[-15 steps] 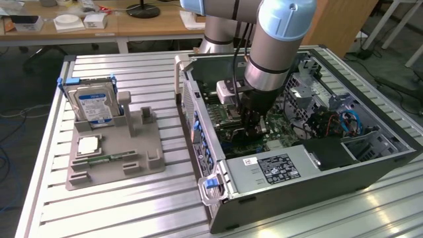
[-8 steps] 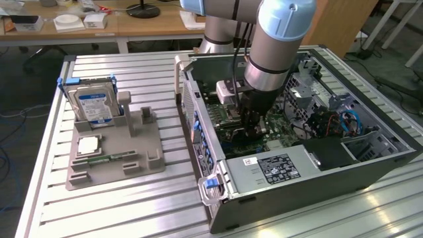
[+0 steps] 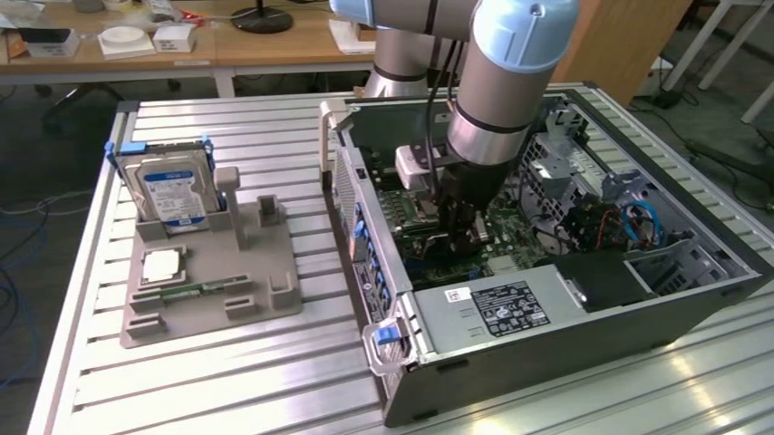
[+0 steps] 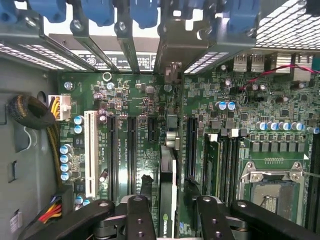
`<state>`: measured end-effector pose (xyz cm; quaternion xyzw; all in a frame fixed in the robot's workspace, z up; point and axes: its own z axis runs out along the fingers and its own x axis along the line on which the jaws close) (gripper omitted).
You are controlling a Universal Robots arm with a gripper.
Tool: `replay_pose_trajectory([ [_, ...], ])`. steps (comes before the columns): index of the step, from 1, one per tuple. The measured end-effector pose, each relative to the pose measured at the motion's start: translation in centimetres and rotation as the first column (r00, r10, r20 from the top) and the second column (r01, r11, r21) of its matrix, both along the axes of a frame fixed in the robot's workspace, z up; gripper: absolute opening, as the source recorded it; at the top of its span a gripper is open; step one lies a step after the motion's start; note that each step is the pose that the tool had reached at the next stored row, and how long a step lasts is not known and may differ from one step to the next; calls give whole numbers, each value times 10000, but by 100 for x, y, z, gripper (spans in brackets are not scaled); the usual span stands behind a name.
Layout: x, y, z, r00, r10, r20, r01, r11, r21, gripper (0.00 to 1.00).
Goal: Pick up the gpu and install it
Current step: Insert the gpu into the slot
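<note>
Right up against the wrist camera, the gripper [image 4: 170, 210] sits with its two black fingers [image 4: 139, 215] straddling the gpu [image 4: 168, 200], which stands on edge between them, over a slot on the green motherboard [image 4: 150, 125]. There's a sliver of gap on either side of the card, so the jaws look loosened rather than clamped, though it's hard to say they've fully let go. In the exterior view the arm [image 3: 490, 118] reaches straight down into the open computer case [image 3: 581, 299].

The risk, as a guess: if the card isn't fully seated, letting go leaves it leaning in the slot. Its end bracket could also miss the gap in the back panel [image 4: 170, 50] and jam. Off on the table, the hard drive [image 3: 169, 190] sits in its gray holder [image 3: 212, 281], well apart.
</note>
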<state>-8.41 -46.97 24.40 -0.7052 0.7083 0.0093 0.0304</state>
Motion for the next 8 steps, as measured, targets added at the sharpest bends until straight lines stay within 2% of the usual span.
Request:
replay_pose_trajectory([
  [8, -1, 0, 217, 10000, 0, 6, 0, 10000, 1, 39],
])
